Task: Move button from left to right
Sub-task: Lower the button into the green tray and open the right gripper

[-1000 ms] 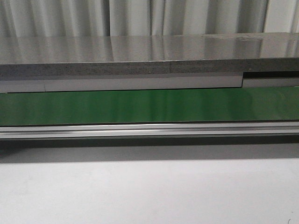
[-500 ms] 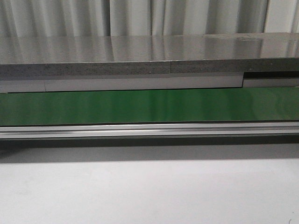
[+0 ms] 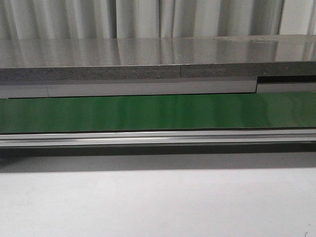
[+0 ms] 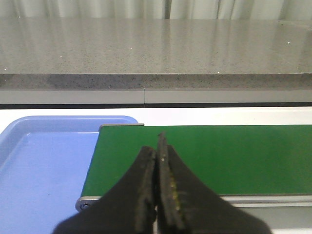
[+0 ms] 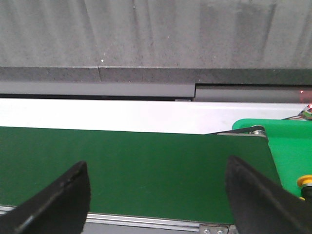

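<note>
Green conveyor belt [image 3: 158, 112] bare along whole front view. Left gripper [image 4: 157, 151] fingers pressed together, holding nothing, over belt end nearest blue tray [image 4: 39, 161]. Right gripper [image 5: 156, 190] spread wide above belt's other end. Button [image 5: 305, 182] just past that end, only yellow cap edge showing.

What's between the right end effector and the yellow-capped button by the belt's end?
Nothing visible. Only a sliver of the button, its yellow cap, shows at the right wrist view's edge. It sits on the green tray past the belt end, close to one finger of the open right end effector. The rest is cropped.
</note>
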